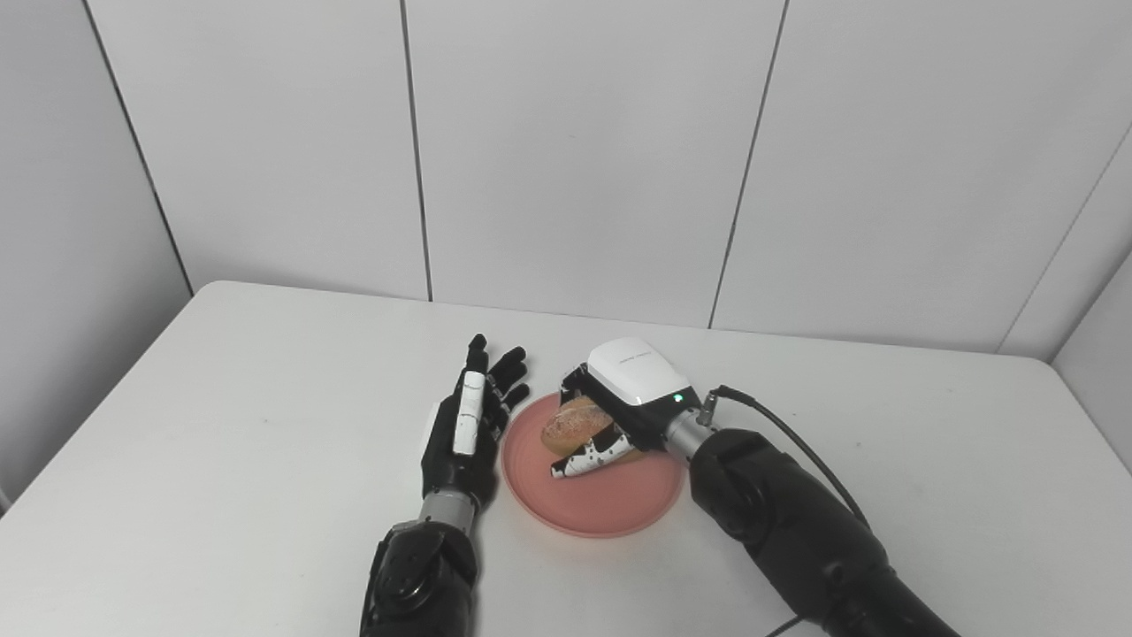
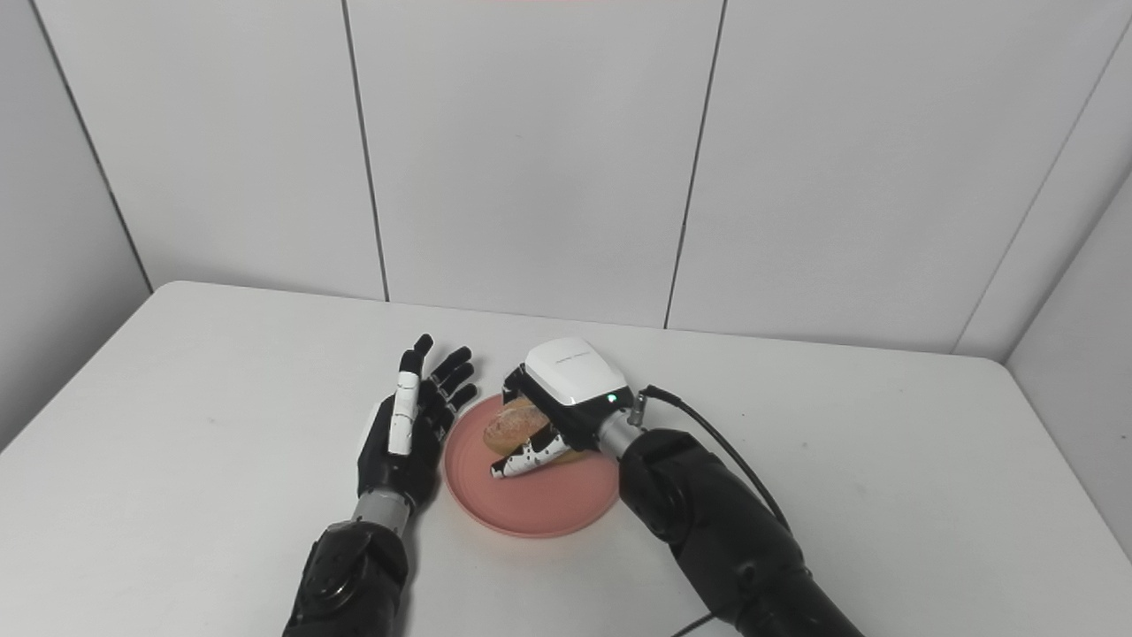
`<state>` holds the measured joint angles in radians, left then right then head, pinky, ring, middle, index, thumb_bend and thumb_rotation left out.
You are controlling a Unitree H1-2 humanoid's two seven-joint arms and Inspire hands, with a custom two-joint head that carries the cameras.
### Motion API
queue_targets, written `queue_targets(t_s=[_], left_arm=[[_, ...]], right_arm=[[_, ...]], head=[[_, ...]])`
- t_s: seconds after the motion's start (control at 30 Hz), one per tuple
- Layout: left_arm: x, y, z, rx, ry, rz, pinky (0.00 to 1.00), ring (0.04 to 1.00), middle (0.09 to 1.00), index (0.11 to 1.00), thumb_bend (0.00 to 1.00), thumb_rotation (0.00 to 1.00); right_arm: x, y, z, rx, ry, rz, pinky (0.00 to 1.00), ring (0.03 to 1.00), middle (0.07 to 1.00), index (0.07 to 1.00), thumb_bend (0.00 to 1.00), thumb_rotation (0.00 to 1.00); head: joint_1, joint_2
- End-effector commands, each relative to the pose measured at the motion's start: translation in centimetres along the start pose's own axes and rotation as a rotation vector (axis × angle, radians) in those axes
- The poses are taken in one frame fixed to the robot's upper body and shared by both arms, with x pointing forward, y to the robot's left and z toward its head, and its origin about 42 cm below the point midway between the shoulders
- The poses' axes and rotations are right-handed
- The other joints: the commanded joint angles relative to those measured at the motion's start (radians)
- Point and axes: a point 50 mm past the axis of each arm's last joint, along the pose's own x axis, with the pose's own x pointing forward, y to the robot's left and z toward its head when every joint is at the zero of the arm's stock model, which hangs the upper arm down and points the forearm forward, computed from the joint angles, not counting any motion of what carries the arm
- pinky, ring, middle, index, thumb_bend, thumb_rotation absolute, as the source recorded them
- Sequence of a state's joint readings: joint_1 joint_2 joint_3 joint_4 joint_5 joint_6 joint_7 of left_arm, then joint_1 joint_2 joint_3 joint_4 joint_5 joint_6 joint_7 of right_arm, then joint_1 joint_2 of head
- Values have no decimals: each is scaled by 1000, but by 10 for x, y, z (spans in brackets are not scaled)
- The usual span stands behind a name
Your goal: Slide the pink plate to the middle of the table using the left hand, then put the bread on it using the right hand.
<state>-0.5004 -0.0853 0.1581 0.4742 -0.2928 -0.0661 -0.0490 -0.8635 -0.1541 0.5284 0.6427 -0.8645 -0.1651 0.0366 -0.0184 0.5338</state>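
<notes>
The pink plate (image 1: 610, 500) lies near the middle of the white table (image 1: 221, 425). My right hand (image 1: 619, 398) is over the plate's far part, shut on the bread (image 1: 573, 423), a brown roll held just over or on the plate; I cannot tell if it touches. My left hand (image 1: 469, 425) is open, fingers straight and apart, standing on edge against the plate's left rim. In the right eye view the plate (image 2: 539, 504), the bread (image 2: 511, 425), my right hand (image 2: 566, 394) and my left hand (image 2: 409, 425) show the same way.
A black cable (image 1: 796, 442) runs from my right wrist back along the forearm. Grey wall panels stand behind the table's far edge. The table's right edge (image 1: 1088, 416) is near the wall.
</notes>
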Motion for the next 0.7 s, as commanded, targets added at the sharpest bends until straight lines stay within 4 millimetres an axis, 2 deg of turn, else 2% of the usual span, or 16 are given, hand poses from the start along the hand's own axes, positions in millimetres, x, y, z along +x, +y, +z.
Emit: queue_targets(t_s=[0.0, 0.17, 0.33, 0.47, 0.53, 0.57, 0.67], left_arm=[[-12, 10, -27, -16, 121, 60, 875, 873, 834, 1000, 931, 782], [-12, 8, -28, -8, 121, 60, 864, 873, 828, 1000, 925, 793], [-13, 8, -28, -17, 122, 62, 900, 881, 833, 1000, 926, 793], [-13, 8, -27, -20, 118, 60, 898, 881, 841, 1000, 921, 787], [-13, 9, -27, -12, 115, 57, 881, 883, 842, 1000, 922, 789], [-12, 9, -26, -10, 116, 57, 877, 891, 849, 1000, 922, 793], [-12, 10, -26, -4, 116, 58, 852, 896, 857, 1000, 927, 802]], right_arm=[[14, -38, 5, -37, -31, -75, 189, 249, 321, 430, 605, 447], [14, -40, 5, -32, -40, -69, 171, 230, 303, 401, 618, 531], [13, -39, 5, -34, -33, -53, 175, 235, 306, 387, 652, 545], [11, -39, 5, -25, -19, -43, 186, 250, 324, 371, 699, 598], [10, -41, 4, -20, -13, -30, 243, 315, 391, 448, 748, 653], [9, -42, 4, -19, -13, -25, 328, 402, 471, 525, 800, 695], [8, -44, 2, -20, -10, -10, 429, 514, 586, 615, 892, 760]], head=[[4, 1], [6, 3], [6, 5], [6, 6], [2, 8], [2, 8], [-2, 8]])
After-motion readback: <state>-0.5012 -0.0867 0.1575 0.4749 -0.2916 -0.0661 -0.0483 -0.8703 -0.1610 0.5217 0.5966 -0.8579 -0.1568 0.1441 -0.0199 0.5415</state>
